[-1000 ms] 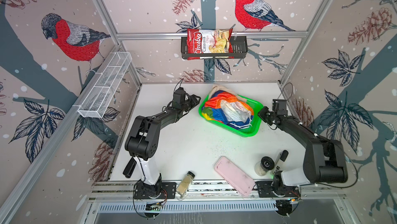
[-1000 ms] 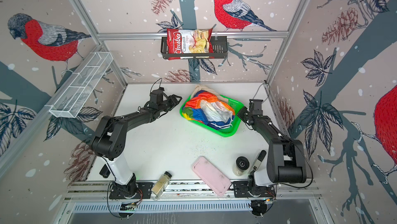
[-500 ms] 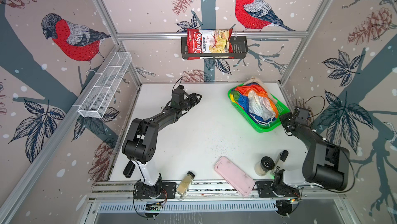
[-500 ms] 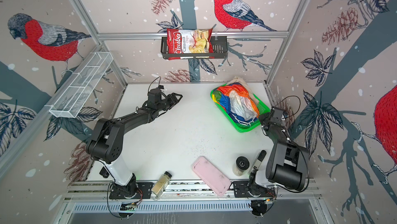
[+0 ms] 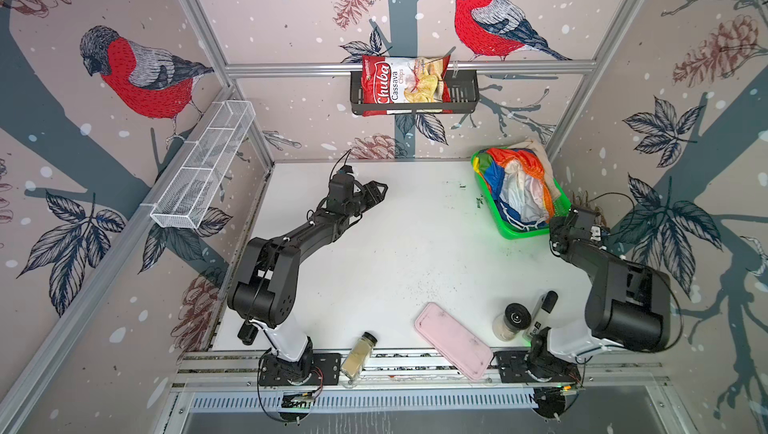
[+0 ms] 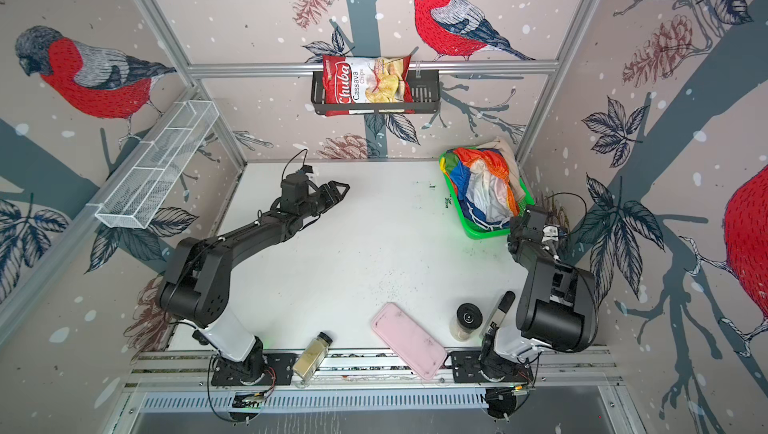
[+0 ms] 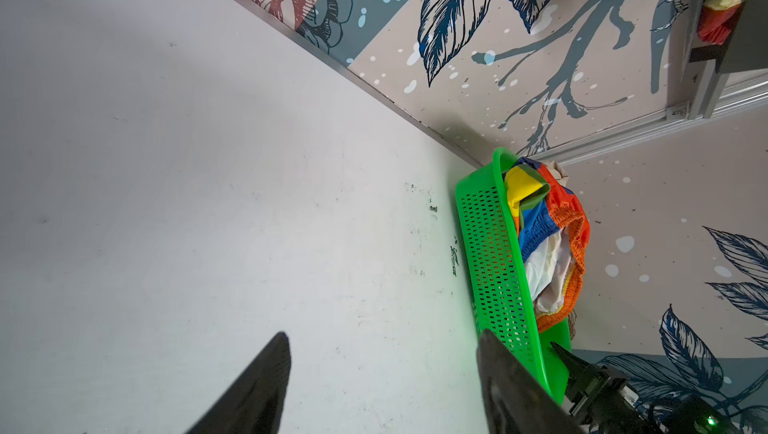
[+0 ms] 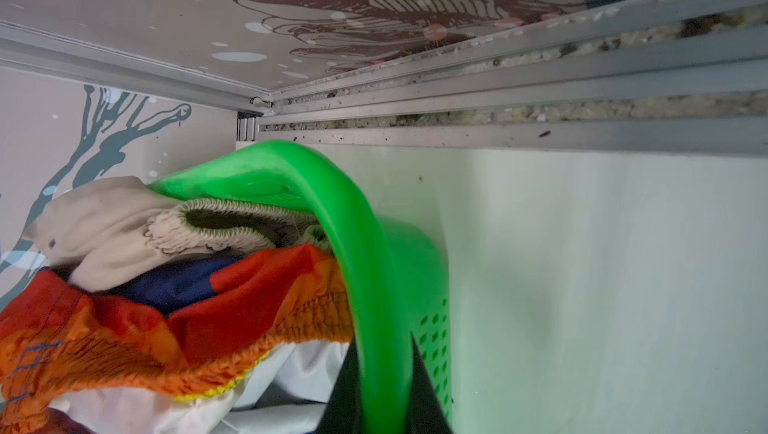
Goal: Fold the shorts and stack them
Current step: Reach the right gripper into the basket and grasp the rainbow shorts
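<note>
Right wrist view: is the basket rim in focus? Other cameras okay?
Right wrist view: green basket rim smeared, beige shorts crisp. Left wrist view: dark fingers soft, basket mesh sharp. Both top views: sharp, green tint on table beside basket.

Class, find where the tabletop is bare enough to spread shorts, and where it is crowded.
The middle of the table is bare, between the left gripper, the green basket and the pink tray. Crowded: the front edge, with tray, spice jar, shaker and marker.

So the right hand (image 8: 383, 365) is pinching the basket (image 8: 332, 186) rim, one finger each side. Rainbow shorts sit on the beige shorts inside, with bare white desk (image 8: 602, 286) beside.
</note>
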Tool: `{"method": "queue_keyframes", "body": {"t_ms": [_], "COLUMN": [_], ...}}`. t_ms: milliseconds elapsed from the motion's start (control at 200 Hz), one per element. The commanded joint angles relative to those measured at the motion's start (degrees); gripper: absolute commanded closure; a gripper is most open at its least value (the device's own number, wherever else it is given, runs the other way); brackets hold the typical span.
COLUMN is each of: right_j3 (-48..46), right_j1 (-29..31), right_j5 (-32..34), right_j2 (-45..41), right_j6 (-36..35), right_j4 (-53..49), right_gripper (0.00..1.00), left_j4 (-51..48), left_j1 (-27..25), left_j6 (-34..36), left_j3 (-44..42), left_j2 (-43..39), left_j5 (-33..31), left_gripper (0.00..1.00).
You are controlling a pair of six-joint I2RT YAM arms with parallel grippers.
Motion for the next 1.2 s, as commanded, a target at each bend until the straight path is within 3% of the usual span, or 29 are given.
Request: {"method": "queue_keyframes", "body": {"t_ms": [0, 195, 375, 480, 590, 745, 845, 1021, 1196], "right_j3": [2.9, 6.3, 7.1, 4.7, 1.9, 0.0, 3.1, 26.2, 47.6], "right_j1": [0.1, 0.2, 2.1, 3.7, 5.0, 7.2, 10.5, 17.5, 21.0], "right_j5": [-0.1, 1.4, 3.2, 5.9, 8.9, 15.3, 18.2, 18.8, 14.8], "right_j2": [1.4, 2.2, -1.5, -6.6, -12.8, -22.5, -23.6, -7.1, 11.3], "right_j6": [2.6, 4.6, 1.5, -1.9, -6.3, -13.6, -23.3, -40.4, -44.9], "right_j4": [2.2, 2.4, 0.0, -1.9, -5.4, -10.6, -9.8, -22.3, -33.7], "right_gripper": [0.95, 0.87, 0.46, 0.3, 0.2, 0.15, 0.17, 0.19, 0.22], "left_j4": [0.2, 0.5, 0.4, -0.2, -1.3, -1.6, -2.0, -2.7, -2.1], "left_j1": [0.0, 0.0, 0.0, -0.1, -0.1, -0.1, -0.2, -1.1, -1.3], "left_j6": [0.6, 0.1, -0.4, -0.5, -0.2, 0.4, 1.2, 3.3, 4.2], "left_j3": [-0.2, -0.4, -1.4, -1.6, -3.0, -4.6, -4.7, -4.2, -3.6], "left_j2": [-0.3, -0.7, -3.0, -5.1, -7.6, -10.9, -12.2, -13.0, -10.8], "left_j5": [0.6, 1.1, 0.4, -0.3, -1.5, -3.0, -3.5, -5.6, -5.1], "left_gripper": [0.28, 0.28, 0.24, 0.23, 0.23, 0.22, 0.23, 0.22, 0.22]}}
